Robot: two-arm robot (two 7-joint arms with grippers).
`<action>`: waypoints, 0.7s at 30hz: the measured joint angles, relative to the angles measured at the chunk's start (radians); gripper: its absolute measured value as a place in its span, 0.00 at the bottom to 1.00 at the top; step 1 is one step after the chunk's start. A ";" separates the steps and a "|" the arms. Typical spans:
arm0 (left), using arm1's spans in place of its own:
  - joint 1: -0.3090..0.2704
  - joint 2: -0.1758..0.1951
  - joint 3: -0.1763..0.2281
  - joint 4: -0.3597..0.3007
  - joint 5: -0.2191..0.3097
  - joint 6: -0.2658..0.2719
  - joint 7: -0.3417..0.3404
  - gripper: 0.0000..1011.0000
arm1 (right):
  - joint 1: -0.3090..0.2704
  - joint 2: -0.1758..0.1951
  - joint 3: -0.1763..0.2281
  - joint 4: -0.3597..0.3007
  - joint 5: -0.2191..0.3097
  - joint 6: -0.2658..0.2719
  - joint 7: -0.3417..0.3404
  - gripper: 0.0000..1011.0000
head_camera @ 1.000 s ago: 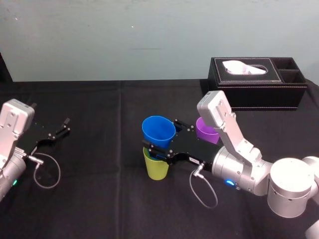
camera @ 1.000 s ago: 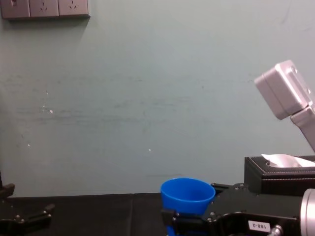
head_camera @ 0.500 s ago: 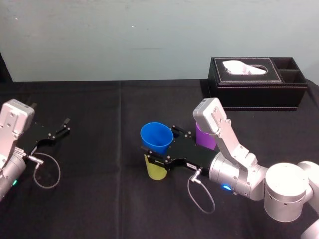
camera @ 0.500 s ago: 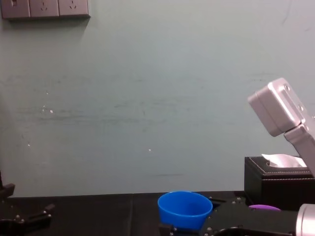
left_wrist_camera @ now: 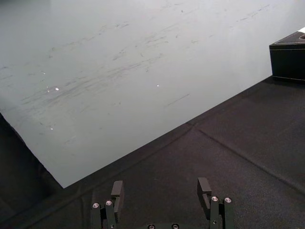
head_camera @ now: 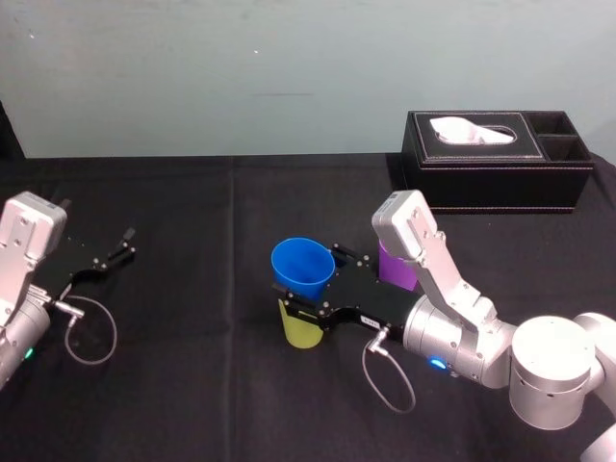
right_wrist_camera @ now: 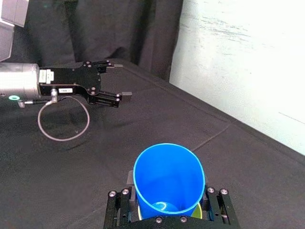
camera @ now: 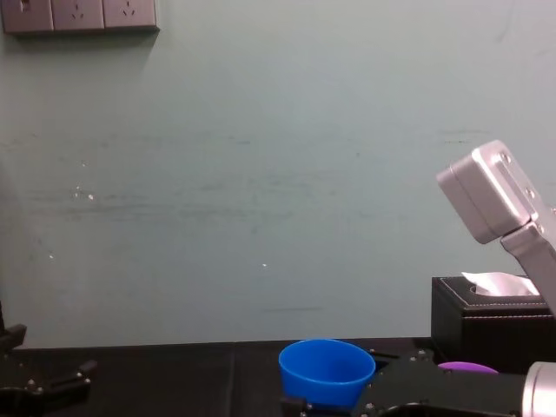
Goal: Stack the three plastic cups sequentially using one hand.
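Note:
My right gripper (head_camera: 310, 282) is shut on the blue cup (head_camera: 303, 267), one finger on each side of it (right_wrist_camera: 169, 179). The blue cup is upright, its base at the mouth of the yellow-green cup (head_camera: 299, 328), which stands on the black cloth directly beneath. A sliver of the yellow-green cup (right_wrist_camera: 198, 209) shows under the blue rim. The purple cup (head_camera: 395, 269) stands behind the right arm, partly hidden by it; its rim (camera: 467, 367) shows beside the blue cup (camera: 326, 372). My left gripper (head_camera: 111, 255) rests open and empty at the far left (left_wrist_camera: 162, 191).
A black tissue box (head_camera: 496, 159) stands at the back right of the table. The black cloth (head_camera: 212, 385) runs from the left gripper (right_wrist_camera: 119, 80) across to the cups. A pale wall (camera: 261, 174) rises behind the table.
My right gripper has lowered the blue cup and shifted it slightly left over the yellow-green cup, then held still. The left arm has not moved.

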 joint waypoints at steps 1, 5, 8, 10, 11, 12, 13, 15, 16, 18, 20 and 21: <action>0.000 0.000 0.000 0.000 0.000 0.000 0.000 1.00 | 0.000 0.000 0.000 0.000 0.000 0.000 0.000 0.72; 0.000 0.000 0.000 0.000 0.000 0.000 0.000 1.00 | 0.000 0.000 0.000 0.000 0.001 0.000 0.000 0.73; 0.000 0.000 0.000 0.000 0.000 0.000 0.000 1.00 | 0.000 0.001 0.001 -0.001 0.001 0.000 0.000 0.80; 0.000 0.000 0.000 0.000 0.000 0.000 0.000 1.00 | 0.000 0.001 0.001 -0.001 0.001 0.000 0.000 0.87; 0.000 0.000 0.000 0.000 0.000 0.000 0.000 1.00 | 0.000 0.001 0.001 -0.001 0.001 0.000 0.000 0.88; 0.000 0.000 0.000 0.000 0.000 0.000 0.000 1.00 | 0.000 0.001 0.001 -0.001 0.001 0.000 0.000 0.90; 0.000 0.000 0.000 0.000 0.000 0.000 0.000 1.00 | 0.000 0.001 0.001 -0.001 0.002 0.000 0.000 0.91; 0.000 0.000 0.000 0.000 0.000 0.000 0.000 1.00 | 0.000 0.001 0.001 -0.002 0.002 0.001 0.000 0.97; 0.000 0.000 0.000 0.000 0.000 0.000 0.000 1.00 | 0.000 0.001 0.001 -0.002 0.002 0.001 0.000 0.98; 0.000 0.000 0.000 0.000 0.000 0.000 0.000 1.00 | 0.000 0.001 0.001 -0.002 0.002 0.001 0.000 0.99; 0.000 0.000 0.000 0.000 0.000 0.000 0.000 1.00 | 0.000 0.001 0.001 -0.002 0.002 0.001 0.000 0.99; 0.000 0.000 0.000 0.000 0.000 0.000 0.000 1.00 | 0.000 0.001 0.001 -0.002 0.002 0.001 0.000 0.99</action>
